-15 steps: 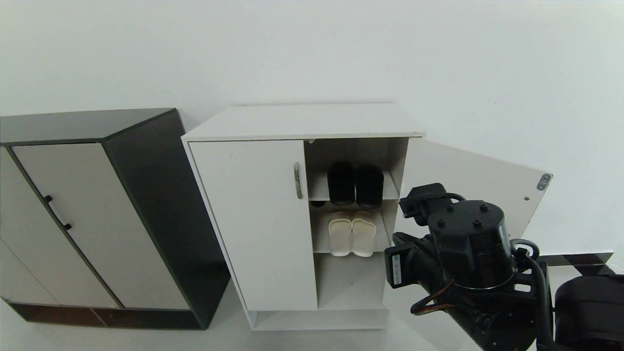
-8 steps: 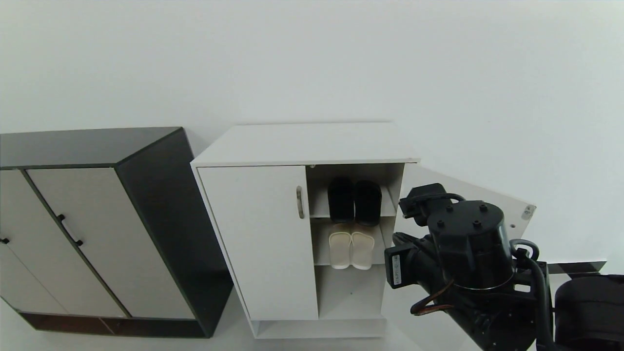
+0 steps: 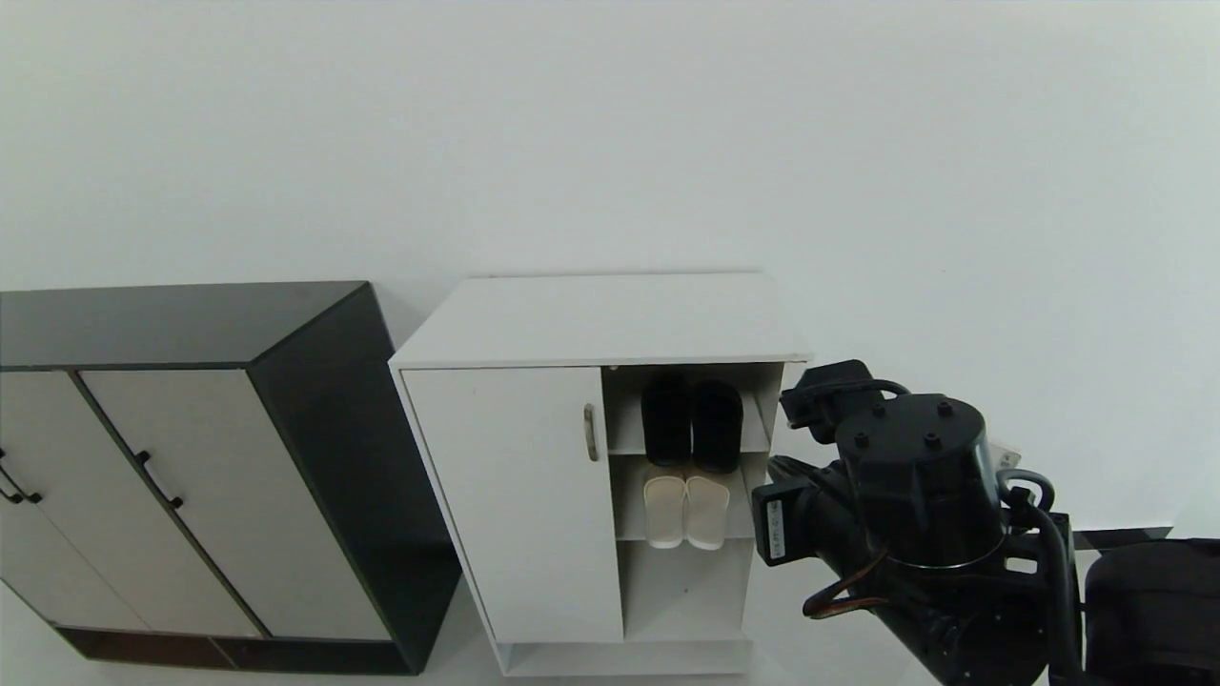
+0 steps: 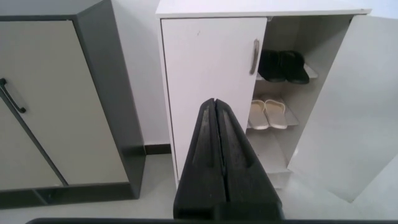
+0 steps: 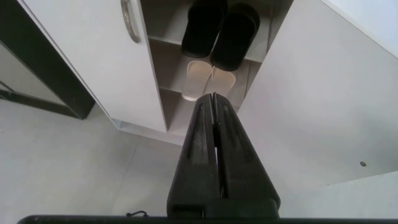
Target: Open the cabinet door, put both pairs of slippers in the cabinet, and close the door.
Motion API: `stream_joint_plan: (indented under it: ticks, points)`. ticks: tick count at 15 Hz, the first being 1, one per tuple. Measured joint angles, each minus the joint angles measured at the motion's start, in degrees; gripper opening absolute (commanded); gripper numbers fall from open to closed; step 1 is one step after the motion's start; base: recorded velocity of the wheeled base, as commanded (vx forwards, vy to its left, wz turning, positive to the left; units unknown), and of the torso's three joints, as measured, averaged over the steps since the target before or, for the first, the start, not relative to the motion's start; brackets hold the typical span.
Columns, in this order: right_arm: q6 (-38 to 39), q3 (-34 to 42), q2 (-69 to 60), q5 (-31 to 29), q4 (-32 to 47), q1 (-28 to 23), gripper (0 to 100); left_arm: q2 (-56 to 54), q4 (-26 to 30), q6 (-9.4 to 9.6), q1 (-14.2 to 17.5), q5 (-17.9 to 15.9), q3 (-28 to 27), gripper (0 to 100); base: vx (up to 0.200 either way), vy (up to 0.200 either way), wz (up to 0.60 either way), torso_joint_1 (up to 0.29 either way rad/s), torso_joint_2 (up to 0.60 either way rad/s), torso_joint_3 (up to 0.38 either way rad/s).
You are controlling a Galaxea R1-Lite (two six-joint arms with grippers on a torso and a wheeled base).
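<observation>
The boxy white laminate cabinet [image 3: 591,324] has its flat right door [image 4: 360,93] swung open. Smooth black slippers [image 3: 691,419] sit paired on the top shelf, and rounded cream slippers [image 3: 684,497] on the middle shelf. The left gripper [image 4: 215,104] and right gripper [image 5: 214,99] each have their tapered black fingers pressed together.

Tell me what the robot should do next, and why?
Probably swing the right gripper against the open door and push it closed. Both the black slippers and the white slippers already sit inside the cabinet, and that door stands wide open near the shut gripper.
</observation>
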Motion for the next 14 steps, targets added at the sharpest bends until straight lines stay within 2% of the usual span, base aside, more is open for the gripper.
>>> stream_joint_plan:
  ticks: [4,12,14]
  points:
    - [-0.02,0.0,0.0,-0.02,-0.02,0.0,0,0.0,0.02,-0.06,0.0,0.0,0.0,0,0.0,0.0,0.0,0.008,-0.01,-0.01]
    - [-0.09,0.0,0.02,-0.02,-0.02,-0.13,0,0.0,0.02,-0.05,0.02,0.0,0.0,0,0.0,0.0,-0.6,0.004,0.0,0.001]
    - [-0.09,-0.22,0.02,0.0,-0.06,-0.9,0,0.0,0.0,0.0,0.0,0.01,0.0,0,0.0,0.0,0.0,0.0,0.0,0.0]
